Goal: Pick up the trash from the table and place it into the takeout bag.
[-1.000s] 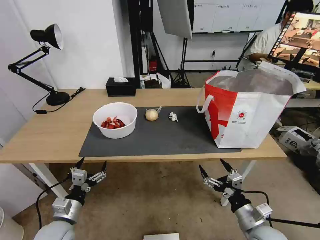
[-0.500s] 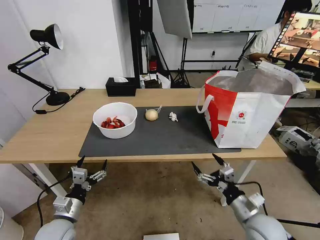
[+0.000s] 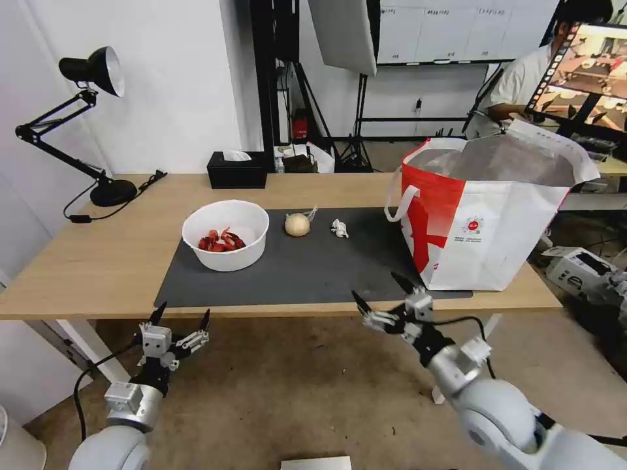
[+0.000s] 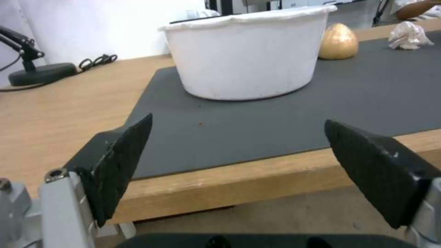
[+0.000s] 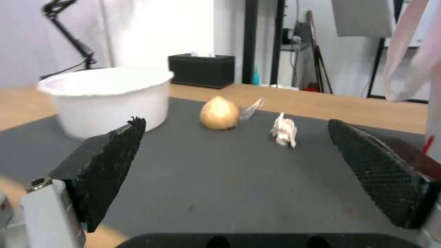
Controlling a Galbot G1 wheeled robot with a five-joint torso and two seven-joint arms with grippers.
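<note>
On the table's (image 3: 98, 261) dark grey mat (image 3: 313, 271) stand a white bowl (image 3: 226, 234) (image 4: 246, 57) (image 5: 108, 98) of red shellfish scraps, a beige ball (image 3: 297, 225) (image 4: 338, 42) (image 5: 219, 113) and a small crumpled white wrapper (image 3: 339, 228) (image 4: 409, 35) (image 5: 284, 130). The red-and-white takeout bag (image 3: 490, 215) stands open at the mat's right end. My right gripper (image 3: 378, 292) is open at the table's front edge, well above the mat's level and facing the ball and wrapper. My left gripper (image 3: 182, 312) is open just short of the front edge, a little above table height, in front of the bowl.
A black tissue box (image 3: 237, 170) (image 5: 201, 70) sits at the table's back edge, and a black desk lamp (image 3: 85, 124) stands at the back left. Bare wood lies left of the mat. A person sits at a screen behind the bag.
My right gripper has risen and moved left, from in front of the table's front edge to well above the table top at the edge. The left gripper has hardly moved.
</note>
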